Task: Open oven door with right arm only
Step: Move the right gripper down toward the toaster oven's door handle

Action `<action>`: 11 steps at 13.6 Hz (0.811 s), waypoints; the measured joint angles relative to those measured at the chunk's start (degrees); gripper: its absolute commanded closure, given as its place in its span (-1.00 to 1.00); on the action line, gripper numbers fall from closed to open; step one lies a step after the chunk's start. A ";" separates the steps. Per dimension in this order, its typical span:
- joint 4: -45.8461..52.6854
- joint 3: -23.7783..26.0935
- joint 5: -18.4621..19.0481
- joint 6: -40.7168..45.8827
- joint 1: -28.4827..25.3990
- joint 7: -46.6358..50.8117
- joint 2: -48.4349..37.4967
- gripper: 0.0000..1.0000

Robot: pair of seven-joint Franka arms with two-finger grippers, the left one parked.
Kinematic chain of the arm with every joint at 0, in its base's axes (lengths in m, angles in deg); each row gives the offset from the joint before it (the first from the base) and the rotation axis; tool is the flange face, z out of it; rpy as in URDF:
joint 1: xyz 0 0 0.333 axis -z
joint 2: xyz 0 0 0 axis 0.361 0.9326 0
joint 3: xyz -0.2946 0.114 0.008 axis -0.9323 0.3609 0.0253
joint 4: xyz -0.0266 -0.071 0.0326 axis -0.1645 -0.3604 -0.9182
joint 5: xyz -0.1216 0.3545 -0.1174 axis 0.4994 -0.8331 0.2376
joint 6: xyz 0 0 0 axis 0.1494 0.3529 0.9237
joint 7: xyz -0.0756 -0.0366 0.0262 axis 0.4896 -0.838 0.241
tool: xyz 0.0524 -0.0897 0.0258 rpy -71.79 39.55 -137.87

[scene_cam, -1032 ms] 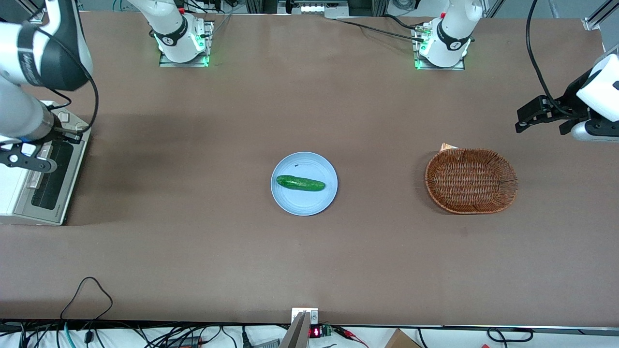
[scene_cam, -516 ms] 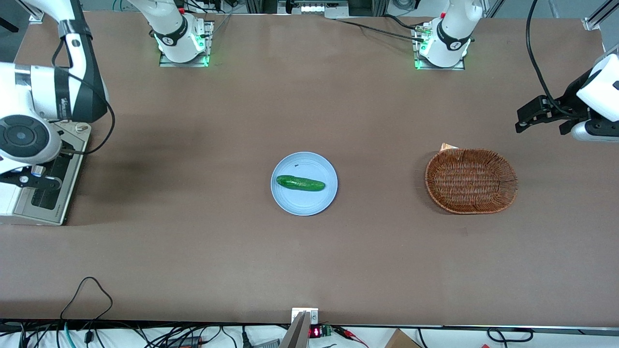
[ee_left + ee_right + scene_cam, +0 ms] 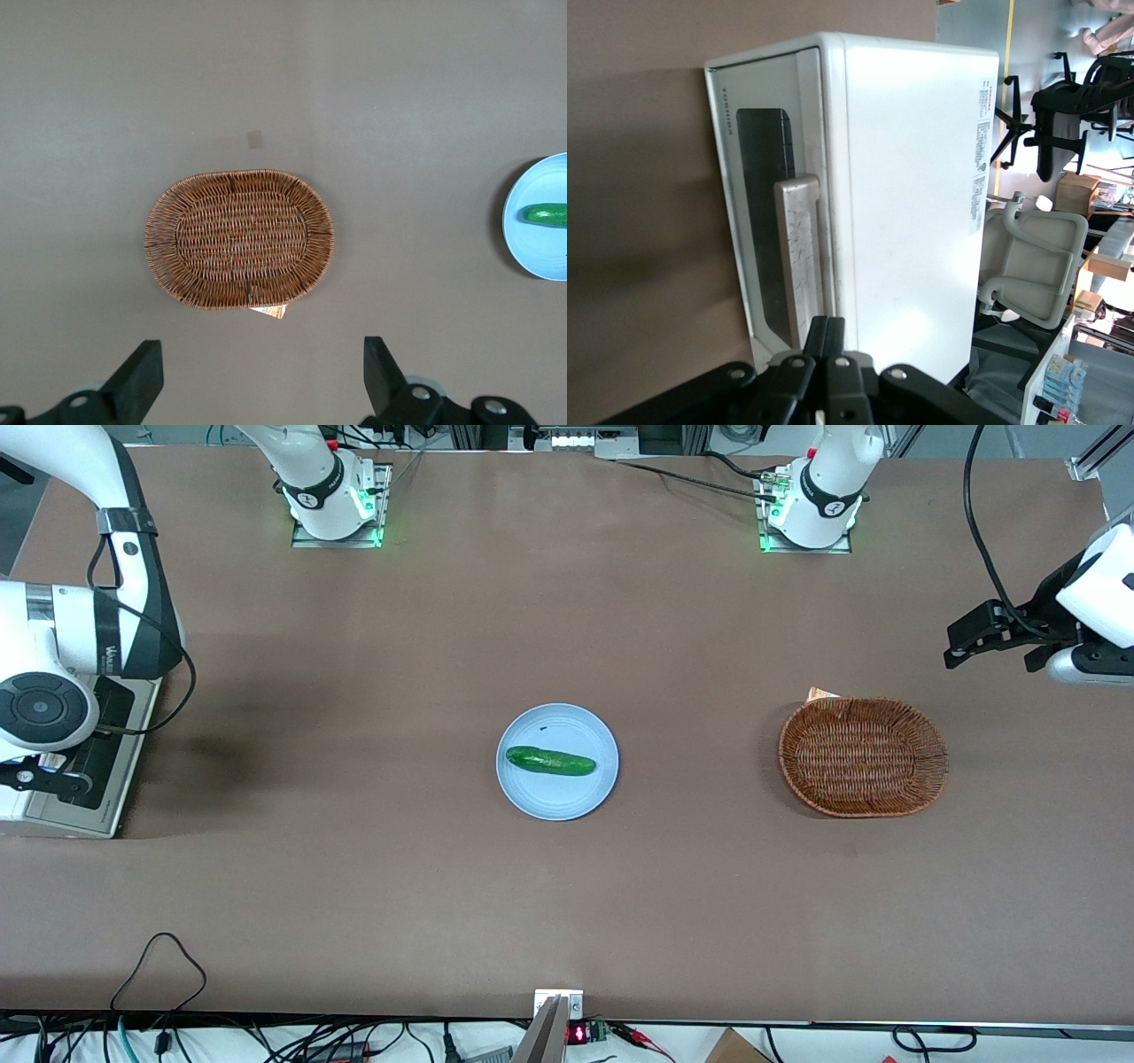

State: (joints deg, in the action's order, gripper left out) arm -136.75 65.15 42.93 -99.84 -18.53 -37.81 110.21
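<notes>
The right arm [image 3: 62, 655] hangs over the working arm's end of the table, its round black cap facing up at the front camera, and the gripper [image 3: 40, 778] sits low beneath it, right over the toaster oven [image 3: 13, 802]. In the wrist camera the gripper's [image 3: 830, 354] two black fingers [image 3: 818, 341] are pressed flat together, no gap showing between them, and nothing is held in them. They point along the oven's length, with the tips just at the end of the silver bar handle [image 3: 799, 257]; whether they touch it, I can't say.

The oven door [image 3: 766, 221] is closed, lying flush against the white oven body [image 3: 908, 195], its dark glass window [image 3: 764, 212] running alongside the handle. From the front, the door [image 3: 93, 762] shows as a grey frame with the dark pane, partly covered by the arm's wrist; the gripper sits over the door's end nearer the front camera.

Well away from the gripper, toward the middle of the brown table [image 3: 567, 912], a pale blue plate [image 3: 556, 797] carries a green cucumber [image 3: 550, 761]. Farther still, toward the parked arm's end, rests an oval wicker basket [image 3: 862, 757], with a small tan tag poking out at its rim [image 3: 819, 693].
</notes>
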 measured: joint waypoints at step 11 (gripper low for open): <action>-2.68 -0.87 5.23 -1.00 0.51 0.32 3.55 1.00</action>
State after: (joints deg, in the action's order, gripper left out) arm -139.43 64.28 48.15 -100.84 -18.02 -37.49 113.76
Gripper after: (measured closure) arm 0.991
